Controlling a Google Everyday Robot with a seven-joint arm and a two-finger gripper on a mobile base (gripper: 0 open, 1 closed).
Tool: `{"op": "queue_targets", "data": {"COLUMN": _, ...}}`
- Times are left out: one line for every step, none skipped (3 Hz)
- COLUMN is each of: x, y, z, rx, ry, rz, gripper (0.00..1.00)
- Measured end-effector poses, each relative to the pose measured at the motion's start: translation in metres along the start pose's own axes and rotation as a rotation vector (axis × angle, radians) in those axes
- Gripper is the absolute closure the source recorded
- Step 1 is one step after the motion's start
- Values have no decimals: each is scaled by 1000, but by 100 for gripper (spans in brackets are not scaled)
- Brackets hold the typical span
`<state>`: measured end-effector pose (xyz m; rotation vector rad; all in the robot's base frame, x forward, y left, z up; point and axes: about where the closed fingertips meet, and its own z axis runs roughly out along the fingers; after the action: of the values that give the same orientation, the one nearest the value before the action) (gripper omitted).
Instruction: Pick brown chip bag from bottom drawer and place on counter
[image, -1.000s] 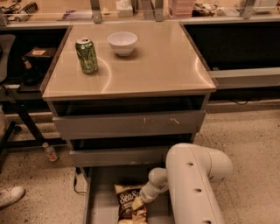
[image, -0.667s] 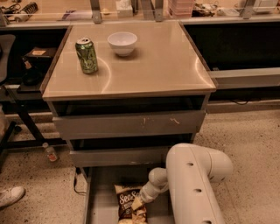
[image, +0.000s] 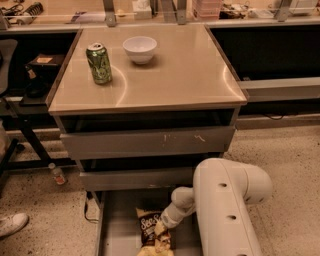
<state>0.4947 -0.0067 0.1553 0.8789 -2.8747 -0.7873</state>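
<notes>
Gripper: the robot's pale gripper (image: 161, 227) sits at the end of a thick white arm (image: 225, 210), low inside the pulled-out drawer and at the right edge of the snack bag.
Gripper state: it is closed and has hold of the chip bag.
Bag: the crinkly dark-brown and cream-yellow chip bag (image: 149, 229) with white script is gripped and starting to lift, immediately left of the gripper. Its lower end runs off the bottom of the view.
Drawer: the wide, shallow grey metal bottom drawer (image: 117, 235) lies under and around the gripper, with bare floor showing left of the bag.
Handling: the chip bag is probably very light, soft and air-filled, with slick film and brittle contents. A hard squeeze would likely crush the chips, and a loose one may let it slide out.
Where to hold: the crimped top seam or a side edge nearest the gripper looks best, pinching film and not the full middle.
Upper drawers: two grey drawers with scuffed fronts (image: 147, 141) stack directly above the gripper, so the lift likely needs to come out towards the camera first.
Counter: the glossy beige-tan square counter (image: 175, 80) is well above the gripper, topping the cabinet.
On it: a green drinks can (image: 99, 62) and a small white bowl (image: 139, 49) stand up and to the left, leaving the right side as a likely landing place.
</notes>
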Motion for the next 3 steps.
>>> {"op": "queue_targets", "data": {"x": -2, "y": -1, "z": -45, "rx": 29, "ry": 15, "rz": 26, "gripper": 100}}
{"op": "queue_targets", "data": {"x": 3, "y": -5, "z": -98, "rx": 58, "ry": 26, "rz": 62, "gripper": 100}}
{"op": "queue_targets", "data": {"x": 20, "y": -13, "z": -143, "rx": 102, "ry": 58, "rz": 108, "gripper": 100}}
